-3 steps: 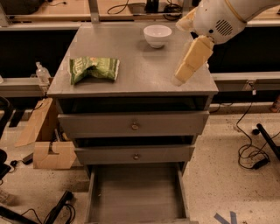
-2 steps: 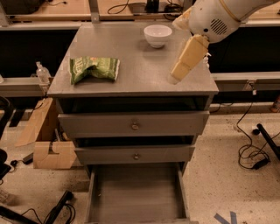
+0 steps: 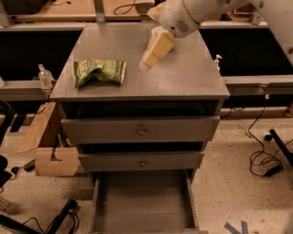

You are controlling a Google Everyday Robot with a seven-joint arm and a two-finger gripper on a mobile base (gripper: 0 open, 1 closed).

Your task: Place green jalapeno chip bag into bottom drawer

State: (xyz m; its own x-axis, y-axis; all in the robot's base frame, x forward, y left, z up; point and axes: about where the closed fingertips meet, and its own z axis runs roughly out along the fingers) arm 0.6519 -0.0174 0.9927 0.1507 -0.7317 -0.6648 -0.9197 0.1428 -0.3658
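chip bag (image 3: 99, 71), left of gripper (image 3: 146, 63) — apart

Speckled floor (image 3: 229, 183), cardboard box (image 3: 55, 162), black cables (image 3: 262, 161), wooden desk (image 3: 68, 9) behind.

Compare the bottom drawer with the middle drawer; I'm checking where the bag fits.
The bottom drawer is pulled far out, open from above; the middle drawer barely. The middle drawer shows a round knob; the bottom drawer none. Both are grey. The pincer hovers above the cabinet top.
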